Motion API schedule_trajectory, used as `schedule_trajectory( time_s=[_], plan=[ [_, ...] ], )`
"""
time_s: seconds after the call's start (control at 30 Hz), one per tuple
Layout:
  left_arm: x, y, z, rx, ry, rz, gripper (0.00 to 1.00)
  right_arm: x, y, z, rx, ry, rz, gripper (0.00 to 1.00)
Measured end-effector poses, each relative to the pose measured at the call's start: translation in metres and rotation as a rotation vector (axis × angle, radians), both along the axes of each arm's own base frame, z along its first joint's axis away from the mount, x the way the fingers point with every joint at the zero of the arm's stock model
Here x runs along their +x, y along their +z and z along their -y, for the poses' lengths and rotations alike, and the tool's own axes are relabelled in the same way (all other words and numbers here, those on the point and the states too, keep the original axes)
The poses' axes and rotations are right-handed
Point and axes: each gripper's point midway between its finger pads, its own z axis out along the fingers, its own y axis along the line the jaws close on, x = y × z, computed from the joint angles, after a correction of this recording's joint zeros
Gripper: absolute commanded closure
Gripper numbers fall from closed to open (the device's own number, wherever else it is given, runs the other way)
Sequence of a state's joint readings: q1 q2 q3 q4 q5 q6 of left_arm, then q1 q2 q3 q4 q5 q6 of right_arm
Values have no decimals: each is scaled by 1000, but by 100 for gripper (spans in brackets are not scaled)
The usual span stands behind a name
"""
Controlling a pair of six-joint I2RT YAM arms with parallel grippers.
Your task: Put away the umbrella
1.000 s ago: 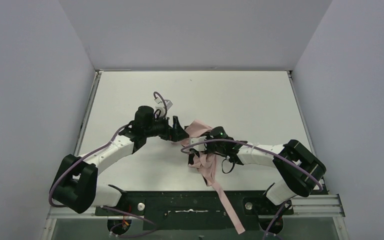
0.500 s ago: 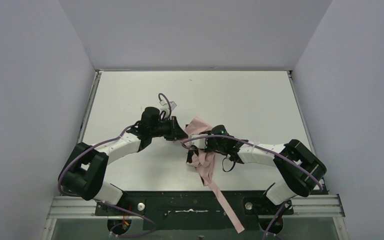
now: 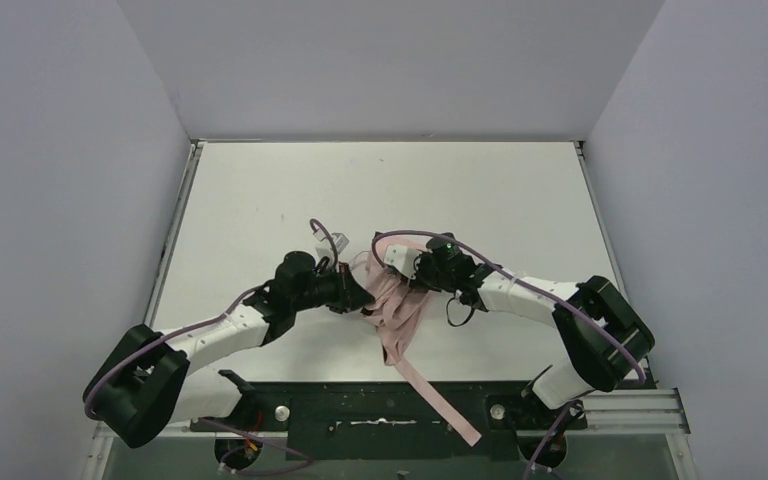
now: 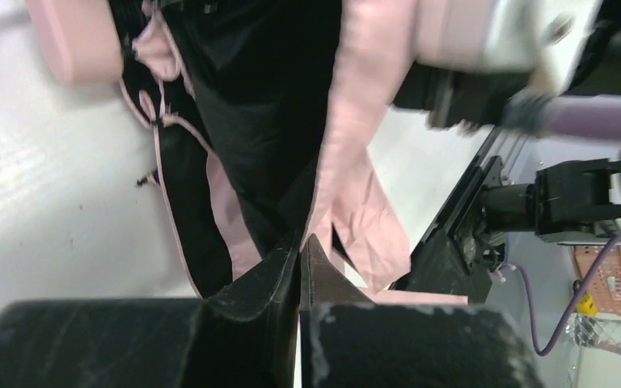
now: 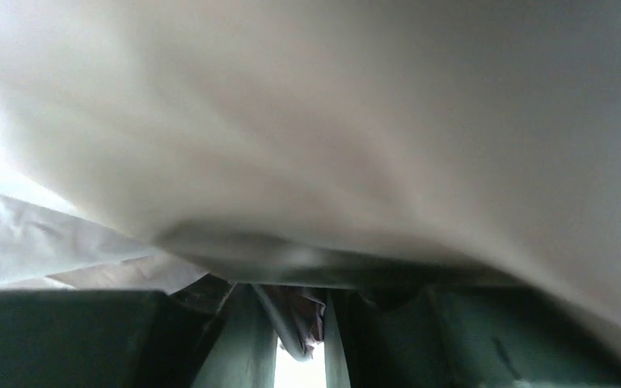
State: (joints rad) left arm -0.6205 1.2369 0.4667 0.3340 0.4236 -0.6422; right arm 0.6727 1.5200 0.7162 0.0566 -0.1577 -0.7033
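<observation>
The umbrella [image 3: 397, 312] lies crumpled in the middle of the white table [image 3: 480, 190], pale pink fabric with a long pink strip [image 3: 447, 405] trailing over the near edge. My left gripper [image 3: 362, 299] is at its left edge, jaws pressed together with a fold of pink fabric [image 4: 356, 186] running into the tips [image 4: 301, 241]. My right gripper [image 3: 409, 270] is at the umbrella's far side. In the right wrist view pale fabric [image 5: 307, 121] fills the frame, and a bunch of it sits between the fingers [image 5: 299, 323]. The shaft is hidden.
The black mounting rail [image 3: 380, 412] runs along the near edge between the arm bases. Grey walls close in the left, right and far sides. The right gripper sits close beside the left gripper. Purple cables [image 3: 400, 236] loop over both wrists.
My left gripper went from open to shut and drew back toward the near edge. The right gripper stayed about where it was. The pink fabric shifted a little left.
</observation>
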Motion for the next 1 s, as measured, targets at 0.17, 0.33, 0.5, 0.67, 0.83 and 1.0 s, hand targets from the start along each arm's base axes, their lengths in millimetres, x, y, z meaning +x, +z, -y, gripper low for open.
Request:
schedule_trajectory(
  time_s=[0.17, 0.33, 0.5, 0.67, 0.83, 1.0],
  plan=[
    [-20, -25, 0, 46, 8, -44, 100, -2, 0, -5, 40, -19, -73, 91],
    [-36, -28, 11, 65, -17, -31, 100, 0, 1, -11, 51, -57, -157, 92],
    [-59, -7, 24, 56, -57, 66, 100, 4, -3, -16, 44, -80, -214, 93],
    [-64, 2, 17, 92, -40, 137, 100, 1, -2, -16, 44, -91, -240, 94],
    [-91, -41, 0, 266, -97, 29, 100, 14, -4, -10, 49, -155, -244, 95],
    [-102, -91, -22, 453, -94, -101, 100, 21, -4, -3, 48, -188, -234, 94]
  ],
)
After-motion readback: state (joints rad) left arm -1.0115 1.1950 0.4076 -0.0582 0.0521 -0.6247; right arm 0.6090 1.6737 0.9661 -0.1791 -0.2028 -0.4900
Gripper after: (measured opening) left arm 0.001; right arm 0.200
